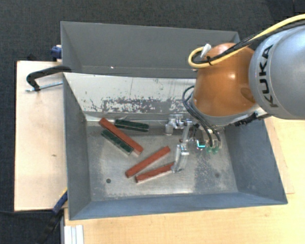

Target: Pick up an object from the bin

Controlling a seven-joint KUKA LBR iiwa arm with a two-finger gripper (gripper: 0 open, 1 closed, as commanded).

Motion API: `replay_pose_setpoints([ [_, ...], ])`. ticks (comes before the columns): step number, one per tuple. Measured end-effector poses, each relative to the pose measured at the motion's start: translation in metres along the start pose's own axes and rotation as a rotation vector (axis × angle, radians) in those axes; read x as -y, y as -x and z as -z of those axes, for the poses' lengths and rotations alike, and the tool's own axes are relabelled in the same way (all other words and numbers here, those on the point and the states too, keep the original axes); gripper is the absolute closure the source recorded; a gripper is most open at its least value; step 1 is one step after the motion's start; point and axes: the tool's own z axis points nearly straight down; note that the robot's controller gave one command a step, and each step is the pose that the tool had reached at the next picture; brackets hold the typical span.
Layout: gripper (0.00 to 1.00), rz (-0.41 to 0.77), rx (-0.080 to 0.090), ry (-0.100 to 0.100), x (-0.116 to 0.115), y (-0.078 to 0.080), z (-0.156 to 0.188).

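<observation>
Two long reddish-brown flat bars [153, 175] lie on the floor of the grey metal bin [157, 203]; the claw [181, 159] stands at their right ends, its opening indiscernible, nothing visibly held. Farther, red-and-green bars [121, 136]. Grasp and lift apparently remain.

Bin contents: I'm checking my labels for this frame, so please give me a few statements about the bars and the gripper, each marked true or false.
1. The gripper is at the right ends of the upper red-brown bar and the lower red-brown bar. True.
2. A dark green bar lies near the back wall of the bin. True.
3. A yellow ball lies in the bin. False: it holds long flat bars, red-brown and dark green.
4. The arm reaches in from the view's left. False: from its right.
</observation>
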Motion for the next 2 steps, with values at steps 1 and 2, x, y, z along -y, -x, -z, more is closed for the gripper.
replay_pose_setpoints([
  [1, 0.0, 0.0, 0.001, 0.0, 0.0, 0.0, 0.001],
  [2, 0.0, -0.015, 0.005, 0.001, -0.004, 0.006, -0.065],
])
